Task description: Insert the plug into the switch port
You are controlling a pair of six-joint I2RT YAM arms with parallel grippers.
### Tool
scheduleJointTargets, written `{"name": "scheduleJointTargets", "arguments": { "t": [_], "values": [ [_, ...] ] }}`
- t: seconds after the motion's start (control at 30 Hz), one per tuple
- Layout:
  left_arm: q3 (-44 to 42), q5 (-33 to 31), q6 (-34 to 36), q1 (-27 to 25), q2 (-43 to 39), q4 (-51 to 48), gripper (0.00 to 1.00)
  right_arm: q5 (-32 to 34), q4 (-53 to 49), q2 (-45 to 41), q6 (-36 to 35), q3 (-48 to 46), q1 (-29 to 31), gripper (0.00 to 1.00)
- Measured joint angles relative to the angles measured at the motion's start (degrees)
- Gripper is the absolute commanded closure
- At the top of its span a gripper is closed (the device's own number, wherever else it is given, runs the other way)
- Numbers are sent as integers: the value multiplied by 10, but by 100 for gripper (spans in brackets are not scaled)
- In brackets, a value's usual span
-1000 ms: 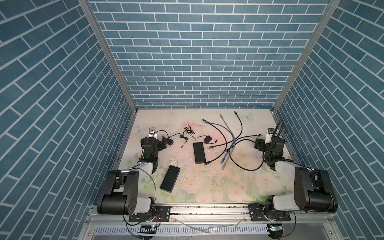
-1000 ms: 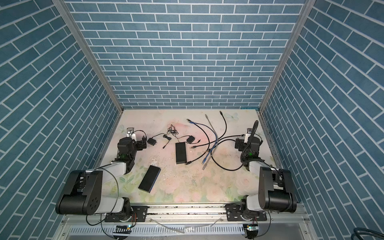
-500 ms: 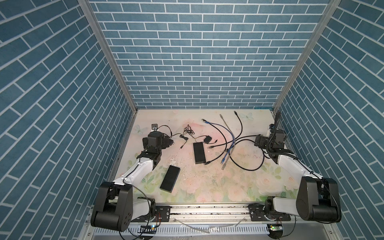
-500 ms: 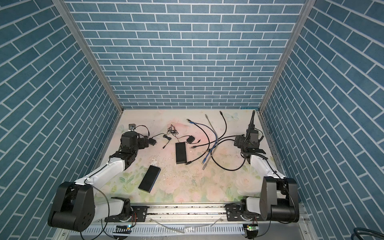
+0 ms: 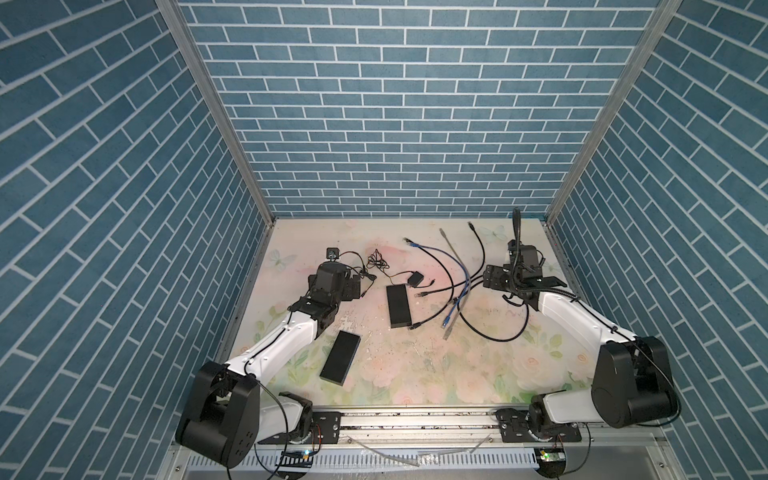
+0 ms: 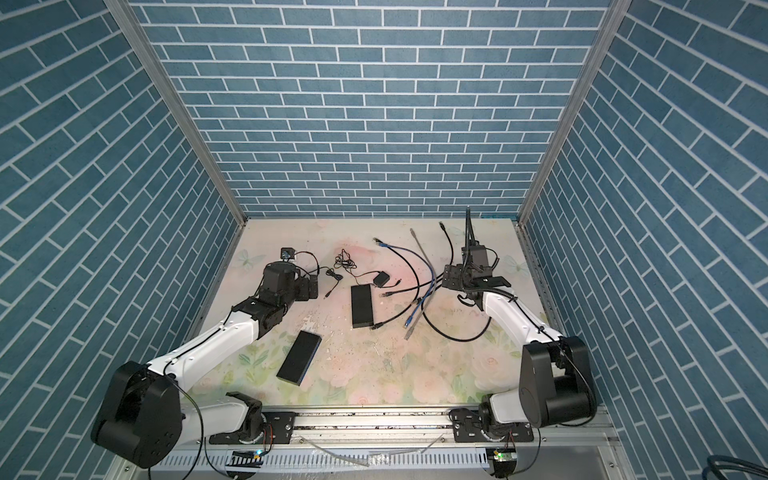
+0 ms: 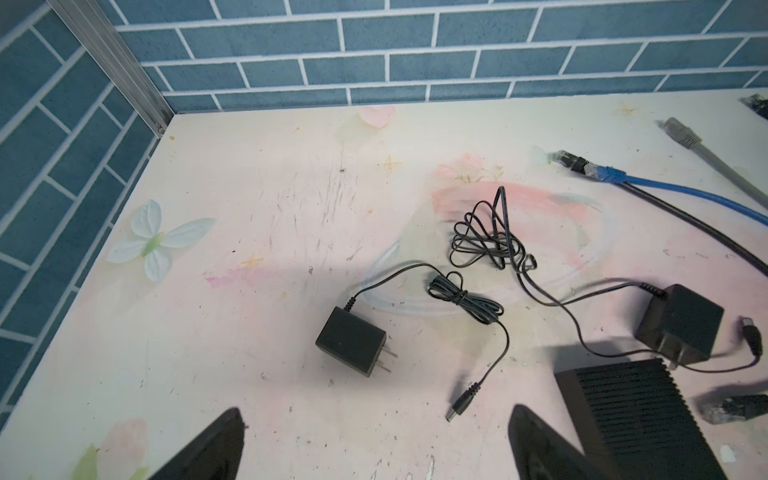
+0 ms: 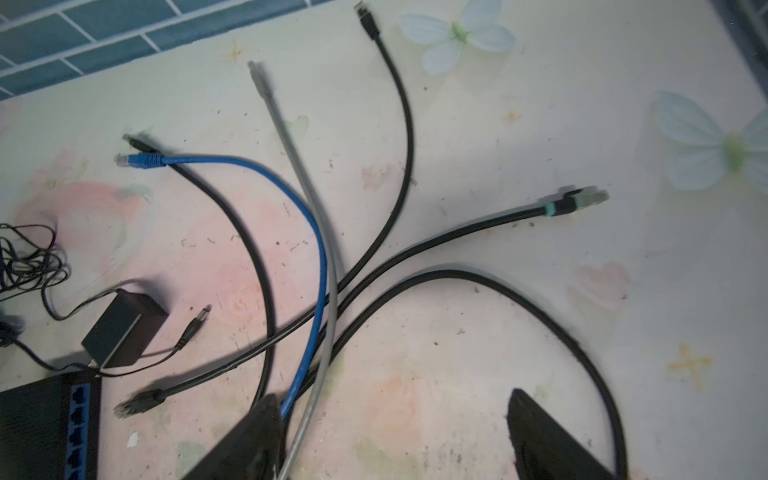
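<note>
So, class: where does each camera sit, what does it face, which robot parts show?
Left wrist: on left arm, faces small adapter; left hand tips show.
Right wrist: on right arm, faces blue cable; right hand tips show.
Top views: high behind the arms, looking down on the table; both arms show.
Shared: both wrists see the switch.

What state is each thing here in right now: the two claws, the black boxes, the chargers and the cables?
left gripper: open, empty.
right gripper: open, empty.
switch: lying flat, visible ports empty.
second black box: lying flat, nothing attached.
small adapter: lying on the table, unplugged.
barrel plug: lying free, not inserted.
blue cable: loose, visible end unplugged.
grey cable: loose, visible end unplugged.
</note>
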Motion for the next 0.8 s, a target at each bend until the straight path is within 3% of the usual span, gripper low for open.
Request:
{"name": "scheduleJointTargets", "arguments": {
  "t": [0.53,0.8],
  "values": [
    [69,0,-16,-48,132,-77,2,-57,-1,64,14,9,42,21],
    [102,35,2,-50,230,-83,13,-81,-1,72,14,17,45,23]
  ]
}}
